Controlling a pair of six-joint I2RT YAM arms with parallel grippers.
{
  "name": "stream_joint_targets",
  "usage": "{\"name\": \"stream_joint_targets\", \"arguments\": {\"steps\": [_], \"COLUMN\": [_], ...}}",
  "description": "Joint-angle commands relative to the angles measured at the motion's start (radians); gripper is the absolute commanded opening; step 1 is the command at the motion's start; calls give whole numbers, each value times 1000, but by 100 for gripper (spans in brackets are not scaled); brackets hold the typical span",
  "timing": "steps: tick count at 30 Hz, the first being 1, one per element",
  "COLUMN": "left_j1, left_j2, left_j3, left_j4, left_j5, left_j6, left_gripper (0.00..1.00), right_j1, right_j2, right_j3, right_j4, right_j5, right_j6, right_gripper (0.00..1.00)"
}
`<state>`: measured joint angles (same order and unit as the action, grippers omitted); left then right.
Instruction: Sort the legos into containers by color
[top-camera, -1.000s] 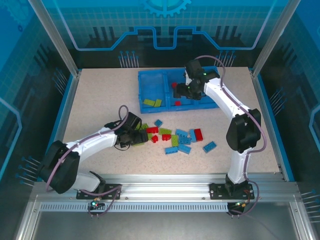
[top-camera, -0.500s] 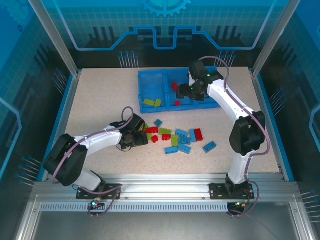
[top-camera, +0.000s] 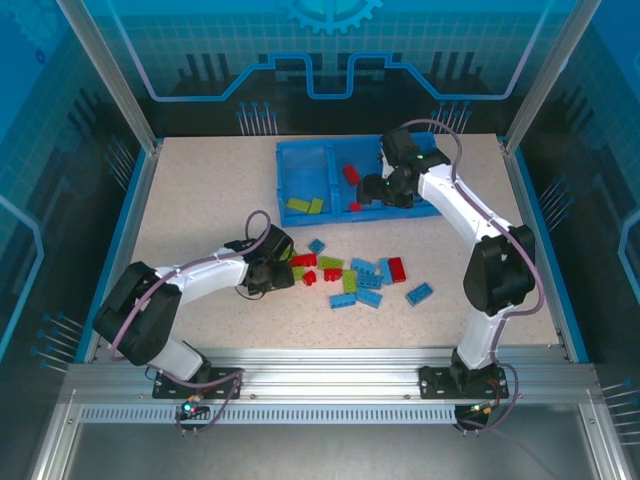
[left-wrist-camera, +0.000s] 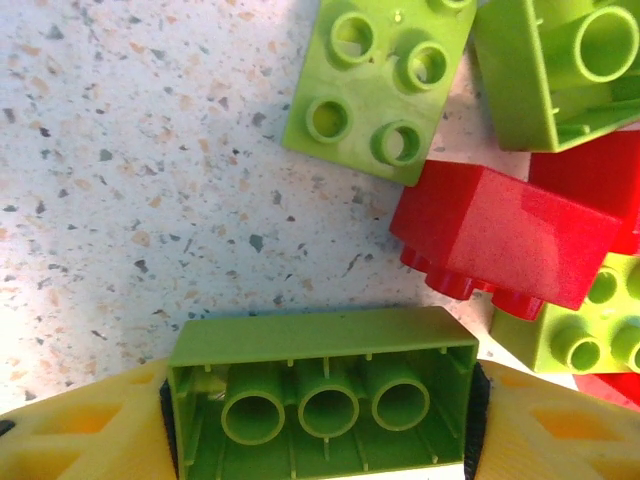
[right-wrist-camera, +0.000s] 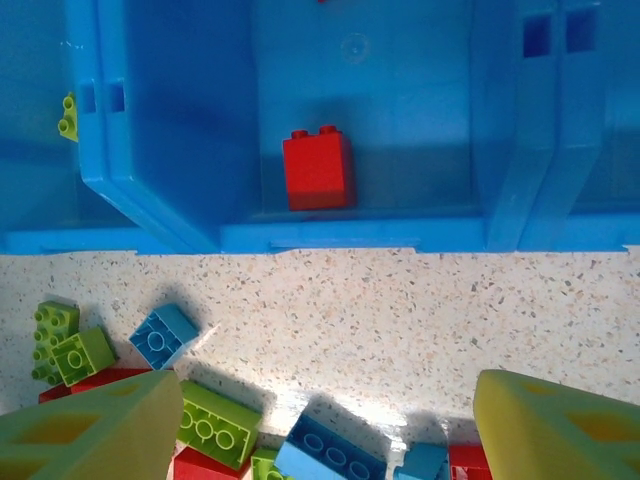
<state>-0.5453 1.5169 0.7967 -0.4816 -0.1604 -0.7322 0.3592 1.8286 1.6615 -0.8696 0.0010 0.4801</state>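
Top view, legos: the loose pile (top-camera: 350, 275) lies on the table (top-camera: 200, 200), just on the near side of the tray (top-camera: 305, 160). Two green ones sit in the tray's left compartment and red ones in the middle.
Top view, hands: our left hand (top-camera: 275, 272) is low at the pile end below the tray's left corner. Our right hand (top-camera: 375, 190) hangs over the tray's near wall.
Left wrist, grip: the hand is clamped on a green brick (left-wrist-camera: 322, 395), pads against its two short ends, hollow underside toward the camera.
Right wrist, grip: the fingers (right-wrist-camera: 90, 430) stand wide apart with nothing between them. A red brick (right-wrist-camera: 318, 170) rests against the tray's near wall.
Handling: we judge the bricks light, rigid and slick. Take them by flat opposite sides, not by the studs.
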Motion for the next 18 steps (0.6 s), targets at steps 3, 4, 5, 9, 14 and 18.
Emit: {"name": "stream_joint_targets", "arguments": {"steps": [3,4,5,9,14,18], "left_j1": [-4,-3,-2,-2,26,69], "left_j2": [-98,-113,-128,-167,-103,46], "left_j3": [26,36,50,127,318,532], "left_j4": [-82,-96,-110,-147,-134,-130], "left_j5": [-64,-71,-79,-121,-151,-99], "left_j6": [-9,-6,-3,21,137,235], "left_gripper": [59,59,59,60,62,62], "right_j1": [5,6,6,-5,-4,25], "right_j2": [-80,-86,-97,-144,-182,-207], "right_j3": [-78,-94,-114,-204,-284,-332], "right_j4": [3,2,5,38,70,78], "right_j5": [64,72,80,83,45,50], "right_j6": [-39,-41,-39,-26,-26,-38], "right_gripper": [78,78,78,78,76,75]}}
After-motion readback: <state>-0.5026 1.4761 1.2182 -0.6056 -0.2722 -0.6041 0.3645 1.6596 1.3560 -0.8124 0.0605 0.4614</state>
